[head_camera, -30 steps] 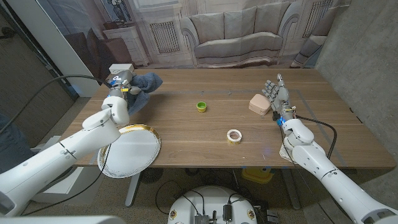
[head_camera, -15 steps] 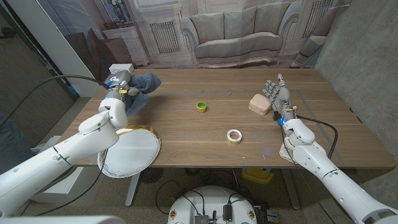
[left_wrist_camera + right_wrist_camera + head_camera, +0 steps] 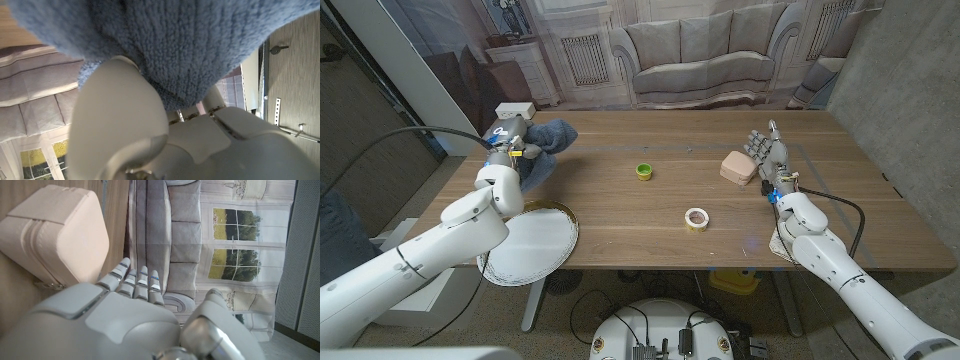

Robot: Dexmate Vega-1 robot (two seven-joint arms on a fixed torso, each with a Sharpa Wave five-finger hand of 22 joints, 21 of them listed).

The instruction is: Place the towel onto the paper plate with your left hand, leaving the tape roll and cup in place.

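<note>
Table (image 3: 620, 215): You have a big wooden table across the middle of the head view. Everything sits on it.
Paper plate (image 3: 535, 245): Your plate is white with a gold rim. It lies at the lower left of the head view, at the table's near edge, and part of it hangs past that edge. Nothing is on it yet.
Towel (image 3: 542, 150): Your blue towel is at the upper left of the head view, bunched up. It is above the plate in the picture and not on it. In the left wrist view the fuzzy blue cloth (image 3: 170, 45) is right up against your hand.
Left hand (image 3: 512, 140): You are holding the towel with this hand. It looks lifted a bit off the table, but that is hard to tell.
Right hand (image 3: 765, 155): It waits at the right side of the head view with fingers apart, holding nothing, just beside a pink box (image 3: 737, 167).
Tape roll (image 3: 696, 218): It lies near the middle of the table, well apart from the towel.
Cup (image 3: 644, 171): The little green cup stands near the middle too, not touched.
Done so far: You have grabbed the towel.
Left to do: You need to bring the towel over the plate and let it go there. Keep clear of the tape and cup.
</note>
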